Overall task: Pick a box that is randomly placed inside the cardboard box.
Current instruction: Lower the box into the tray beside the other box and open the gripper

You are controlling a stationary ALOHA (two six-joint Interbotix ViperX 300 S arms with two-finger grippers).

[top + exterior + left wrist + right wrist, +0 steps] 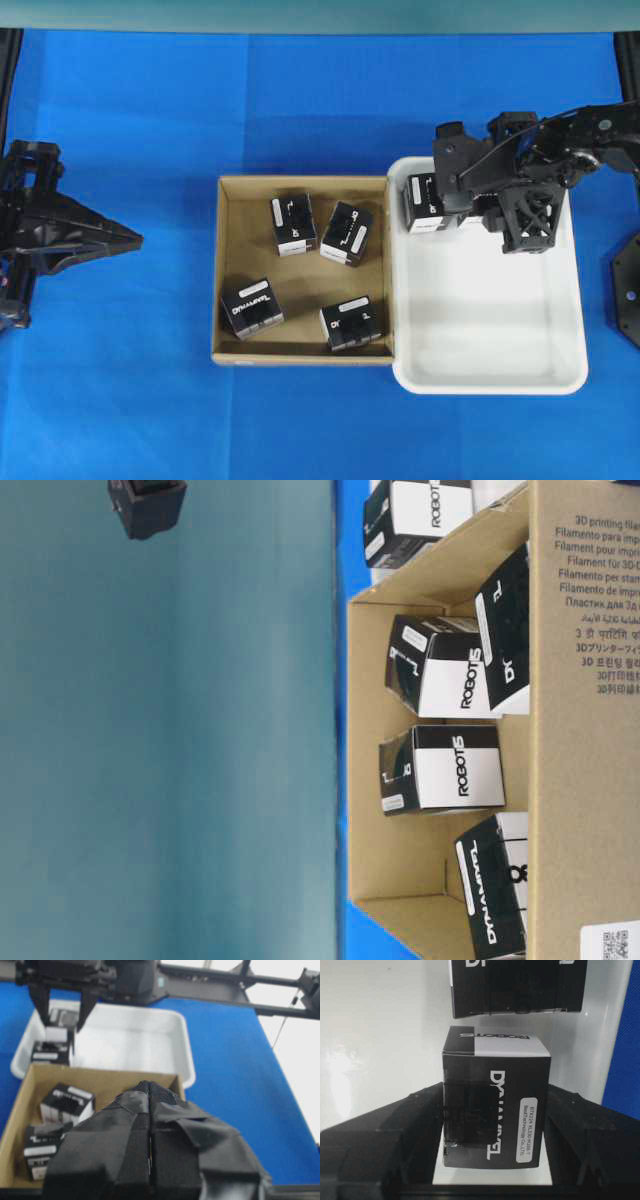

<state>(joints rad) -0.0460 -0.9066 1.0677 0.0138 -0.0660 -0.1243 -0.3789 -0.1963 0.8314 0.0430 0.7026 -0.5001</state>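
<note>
Over the white tray (490, 385), the right gripper (495, 1125) has its jaws around a black box (492, 1110), while the left gripper (150, 1125) hangs closed beside the cardboard box (228, 190).

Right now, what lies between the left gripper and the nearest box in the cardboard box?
In the overhead view, only bare blue cloth and the cardboard box wall separate the left gripper from the nearest box.
</note>
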